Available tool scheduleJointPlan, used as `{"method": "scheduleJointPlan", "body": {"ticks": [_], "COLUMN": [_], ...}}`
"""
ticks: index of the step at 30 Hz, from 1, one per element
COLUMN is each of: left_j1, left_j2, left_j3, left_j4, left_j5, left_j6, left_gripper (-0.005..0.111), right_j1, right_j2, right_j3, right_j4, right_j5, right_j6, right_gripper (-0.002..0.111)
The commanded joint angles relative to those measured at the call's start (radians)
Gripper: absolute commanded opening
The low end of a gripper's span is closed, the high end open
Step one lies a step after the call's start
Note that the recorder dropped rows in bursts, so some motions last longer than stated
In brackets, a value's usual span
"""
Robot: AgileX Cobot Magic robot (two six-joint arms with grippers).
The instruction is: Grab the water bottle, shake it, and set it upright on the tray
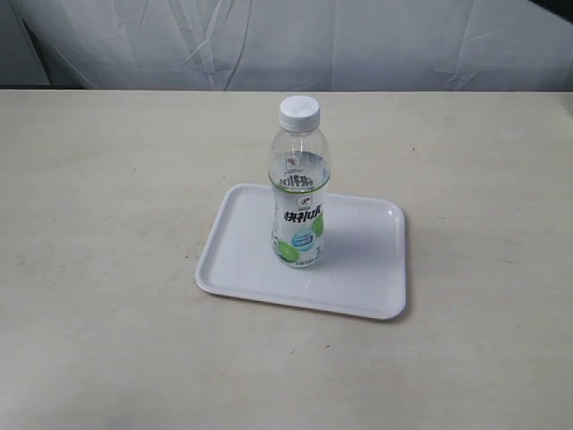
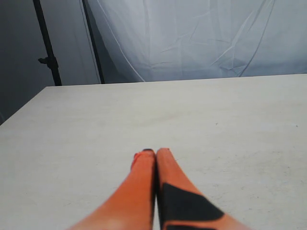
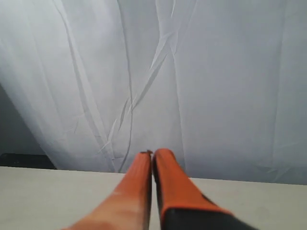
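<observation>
The water bottle [image 1: 298, 186] stands upright on the white tray [image 1: 367, 269] in the exterior view, white cap on top, label facing the camera. Neither gripper appears in that view. In the left wrist view my left gripper [image 2: 155, 151] has its orange fingers pressed together, empty, above bare tabletop. The right wrist view shows my right gripper [image 3: 152, 153] likewise shut and empty, pointing at the white backdrop beyond the table's far edge. Bottle and tray are out of both wrist views.
A beige tabletop [image 1: 107, 224] surrounds the tray on all sides. A white cloth backdrop [image 1: 295, 40] hangs behind the table. A dark stand pole [image 2: 48, 48] rises past the table's far corner in the left wrist view.
</observation>
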Motion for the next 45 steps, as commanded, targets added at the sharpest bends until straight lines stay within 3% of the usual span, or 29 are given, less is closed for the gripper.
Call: {"method": "scheduleJointPlan", "body": {"ticks": [1,11,14,22,25,29,32,37,45], "left_j1": [0.001,0.001,0.001,0.001,0.001,0.001,0.001,0.001,0.001], "left_j2": [-0.005,-0.005,-0.005,-0.005,-0.005,-0.005,-0.005,-0.005,-0.005], "left_j3": [0.002,0.002,0.002,0.002,0.002,0.002,0.002,0.002,0.002], "left_j4": [0.003,0.003,0.003,0.003,0.003,0.003,0.003,0.003,0.003], "left_j5": [-0.004,-0.004,-0.004,-0.004,-0.004,-0.004,-0.004,-0.004,-0.004], "left_j6": [-0.006,-0.006,-0.006,-0.006,-0.006,-0.006,-0.006,-0.006,-0.006], "left_gripper": [0.000,0.000,0.000,0.000,0.000,0.000,0.000,0.000,0.000], "right_j1": [-0.126,-0.667,-0.718,-0.717,-0.717,-0.717,-0.717,-0.717,-0.717], "right_j2": [-0.094,-0.540,-0.644,-0.806,-0.842,-0.864,-0.877,-0.900,-0.900], "right_j3": [0.007,0.293,0.391,0.606,0.625,0.595,0.596,0.596,0.606], "right_j4": [0.091,0.091,0.091,0.091,-0.253,-1.028,-1.358,-1.561,-1.667], "right_j5": [-0.044,0.326,0.338,0.425,0.541,0.749,0.836,0.968,1.010], "right_j6": [-0.145,-0.108,-0.075,-0.003,0.252,0.944,1.361,1.610,1.659], "right_gripper": [0.005,0.005,0.005,0.005,0.005,0.005,0.005,0.005,0.005]}}
